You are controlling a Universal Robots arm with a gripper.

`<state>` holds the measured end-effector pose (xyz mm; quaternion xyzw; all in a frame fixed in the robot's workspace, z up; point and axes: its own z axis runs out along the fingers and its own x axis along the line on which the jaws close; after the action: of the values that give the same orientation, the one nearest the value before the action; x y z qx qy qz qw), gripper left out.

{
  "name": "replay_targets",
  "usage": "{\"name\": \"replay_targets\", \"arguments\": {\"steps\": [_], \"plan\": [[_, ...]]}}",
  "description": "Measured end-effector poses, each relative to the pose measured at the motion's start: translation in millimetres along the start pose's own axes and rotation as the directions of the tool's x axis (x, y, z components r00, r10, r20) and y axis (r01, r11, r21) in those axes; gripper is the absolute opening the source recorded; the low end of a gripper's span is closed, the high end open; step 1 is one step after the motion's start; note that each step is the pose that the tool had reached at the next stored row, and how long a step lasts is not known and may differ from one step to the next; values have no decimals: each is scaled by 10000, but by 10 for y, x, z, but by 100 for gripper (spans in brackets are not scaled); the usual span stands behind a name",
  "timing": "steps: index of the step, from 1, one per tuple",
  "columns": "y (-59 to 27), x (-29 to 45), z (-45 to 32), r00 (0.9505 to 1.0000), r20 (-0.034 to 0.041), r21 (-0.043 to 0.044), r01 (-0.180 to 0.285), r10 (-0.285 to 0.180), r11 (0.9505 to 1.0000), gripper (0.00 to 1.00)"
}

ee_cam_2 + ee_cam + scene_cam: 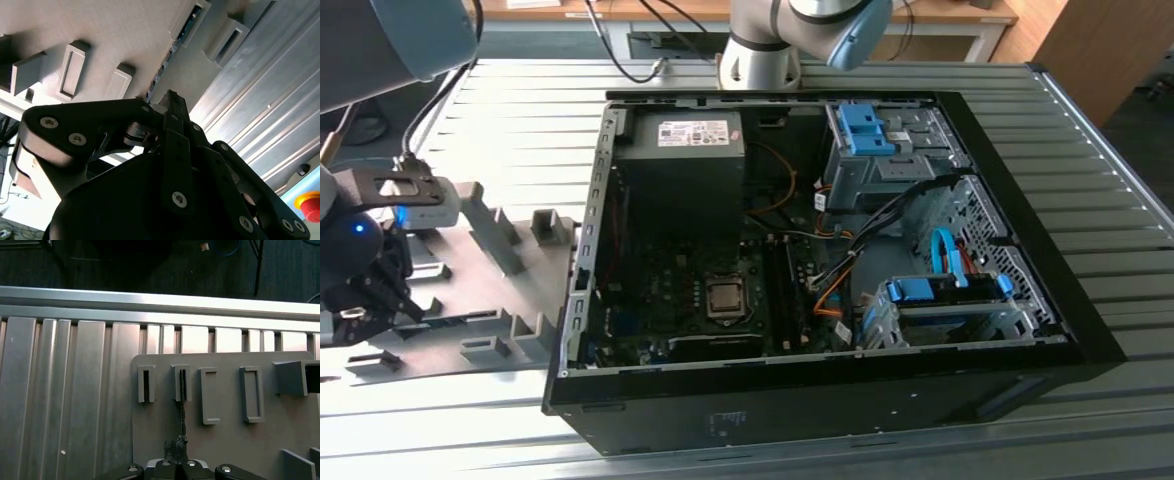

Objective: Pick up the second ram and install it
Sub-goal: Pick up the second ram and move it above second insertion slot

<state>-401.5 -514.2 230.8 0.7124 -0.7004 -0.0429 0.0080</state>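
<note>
The second ram stands on edge in a slot of the grey plastic holder, seen as a thin dark strip. My gripper sits at the strip's near end, fingers drawn together. In the second wrist view the ram's edge runs along the holder up to the black fingertips of the gripper. In the exterior view the gripper hangs low over the holder at the exterior view's left, away from the open computer case.
The case lies open on the ribbed metal table, with the processor socket and memory slots in its middle, and blue drive brackets and cables to the exterior view's right. A red stop button sits off the table.
</note>
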Motion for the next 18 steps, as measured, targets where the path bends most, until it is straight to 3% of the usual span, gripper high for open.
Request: {"name": "replay_targets", "arguments": {"steps": [4,10,18], "plan": [[0,1,14,9977,47,29,-669,669,9978,11],[0,1,16,9971,55,34,-757,757,9971,11],[0,1,15,9969,56,35,-781,781,9969,35]]}}
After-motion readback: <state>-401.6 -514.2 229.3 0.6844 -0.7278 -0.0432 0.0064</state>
